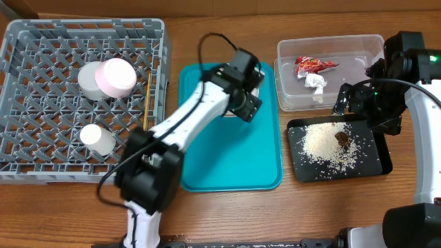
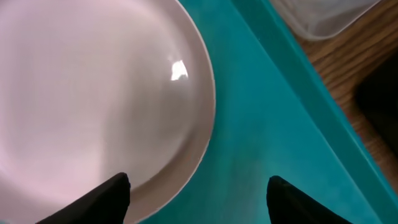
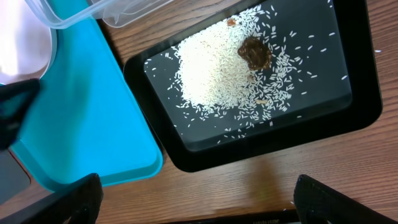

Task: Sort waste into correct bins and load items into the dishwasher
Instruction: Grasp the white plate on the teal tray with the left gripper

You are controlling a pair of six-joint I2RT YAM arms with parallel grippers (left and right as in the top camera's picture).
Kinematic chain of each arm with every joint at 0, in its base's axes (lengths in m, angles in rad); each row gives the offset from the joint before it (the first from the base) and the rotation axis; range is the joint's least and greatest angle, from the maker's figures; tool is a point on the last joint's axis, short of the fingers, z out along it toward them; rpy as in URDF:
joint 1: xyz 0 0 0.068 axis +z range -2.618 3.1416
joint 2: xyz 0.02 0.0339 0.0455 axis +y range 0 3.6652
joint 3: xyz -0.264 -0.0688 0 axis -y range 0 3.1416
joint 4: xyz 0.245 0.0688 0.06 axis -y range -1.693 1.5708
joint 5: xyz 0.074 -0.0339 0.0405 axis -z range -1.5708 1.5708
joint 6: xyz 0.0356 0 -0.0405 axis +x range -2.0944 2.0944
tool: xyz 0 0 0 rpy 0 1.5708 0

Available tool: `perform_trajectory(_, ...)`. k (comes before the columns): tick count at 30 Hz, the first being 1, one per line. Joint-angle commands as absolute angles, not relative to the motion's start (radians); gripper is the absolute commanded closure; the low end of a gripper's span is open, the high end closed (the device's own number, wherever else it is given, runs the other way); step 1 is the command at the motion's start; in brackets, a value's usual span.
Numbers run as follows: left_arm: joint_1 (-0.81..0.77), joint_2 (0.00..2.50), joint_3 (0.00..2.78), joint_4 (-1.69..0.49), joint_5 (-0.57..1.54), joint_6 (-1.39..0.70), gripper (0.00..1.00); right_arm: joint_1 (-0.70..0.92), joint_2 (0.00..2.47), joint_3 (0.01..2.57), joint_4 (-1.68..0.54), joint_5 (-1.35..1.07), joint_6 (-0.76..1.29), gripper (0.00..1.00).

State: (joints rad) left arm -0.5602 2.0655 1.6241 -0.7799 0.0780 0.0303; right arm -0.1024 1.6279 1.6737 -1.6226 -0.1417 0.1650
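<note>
We show the left gripper [image 2: 199, 200], jaws apart, over the white plate [image 2: 93, 93] on the teal tray [image 2: 267, 137]; the right gripper [image 3: 202, 200], jaws apart, by the black tray of rice; the red wrapper [image 1: 313, 65] print is unreadable

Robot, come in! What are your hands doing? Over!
Left gripper open, straddling the rim of the white plate on the teal tray. Right gripper open, empty, by the black tray of rice. Plate bare, nothing blocking.

L arm [image 1: 196, 110], R arm [image 1: 423, 131] showing white links w/ black joints; black cable [image 1: 202, 45] looping off L; green light [image 1: 433, 58] glowing on R; L gripper [image 2: 198, 185] looking black.
</note>
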Motion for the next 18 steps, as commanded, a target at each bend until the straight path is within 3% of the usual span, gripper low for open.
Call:
perform_trajectory(1, -0.577, 2.123, 1.635, -0.783, 0.064, 0.052, 0.28, -0.101, 1.614, 1.700, -1.618, -0.136, 0.176, 0.00)
perform_trajectory(6, -0.585, 2.187, 1.635, -0.832, 0.059, 0.053, 0.38, -0.101, 1.614, 1.700, -1.618, -0.136, 0.176, 0.00)
perform_trajectory(10, -0.584, 2.215, 1.635, -0.889, 0.044, 0.052, 0.59, -0.101, 1.614, 1.700, -1.618, -0.136, 0.176, 0.00)
perform_trajectory(12, -0.584, 2.216, 1.636, -0.908, 0.041, 0.052, 0.76, -0.101, 1.614, 1.700, -1.618, -0.136, 0.176, 0.00)
perform_trajectory(18, -0.584, 2.214, 1.647, -0.926, 0.041, 0.032, 0.96, -0.101, 1.614, 1.700, -1.619, -0.136, 0.176, 0.00)
